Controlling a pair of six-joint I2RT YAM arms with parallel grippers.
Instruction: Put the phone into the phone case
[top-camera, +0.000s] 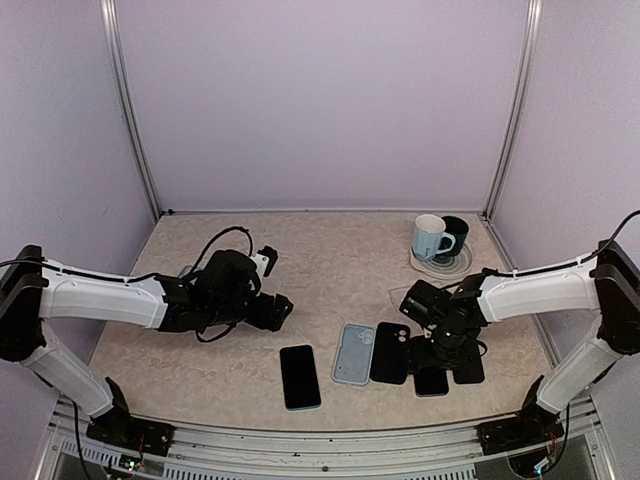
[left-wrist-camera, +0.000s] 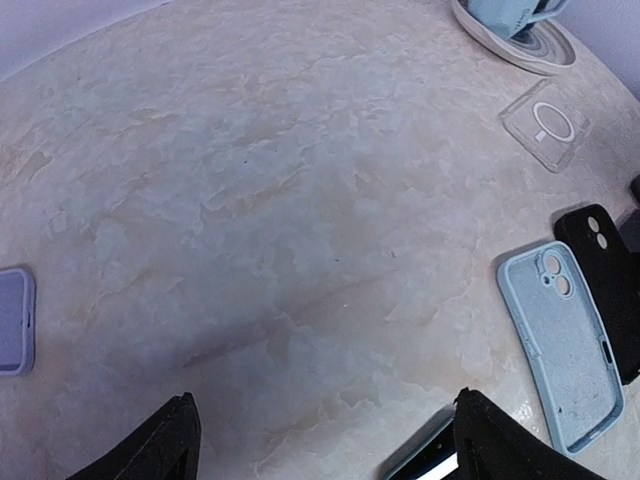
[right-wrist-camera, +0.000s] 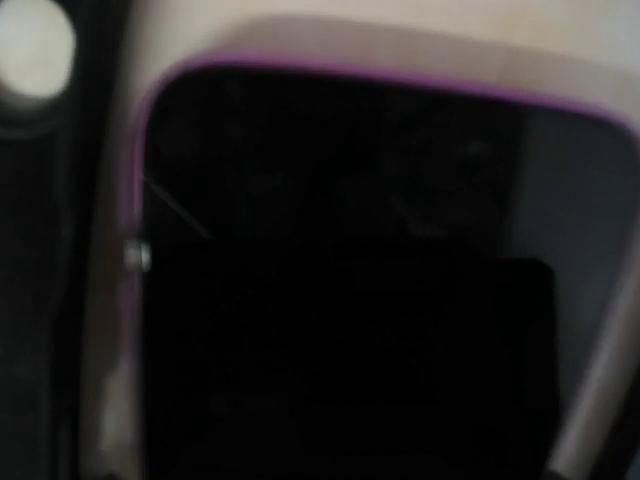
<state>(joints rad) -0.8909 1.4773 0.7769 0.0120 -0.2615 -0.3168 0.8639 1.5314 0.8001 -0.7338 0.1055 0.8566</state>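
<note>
Pale marbled surface (top-camera: 200, 340) inside lilac walls. The left jaws gape wide and empty above it. The right jaws hang low over a purple-edged phone (right-wrist-camera: 340, 300); they are wide open. Beside it lie a black case (top-camera: 390, 352), then a light-blue case (top-camera: 353, 354).

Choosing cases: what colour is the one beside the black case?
Light blue case; left wrist view.

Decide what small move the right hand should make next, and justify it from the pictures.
Probably close the right hand on the purple-edged phone: that phone fills the blurred wrist view at close range, and from above the hand sits low, directly over it. Whether the fingers already grip it cannot be told.
</note>
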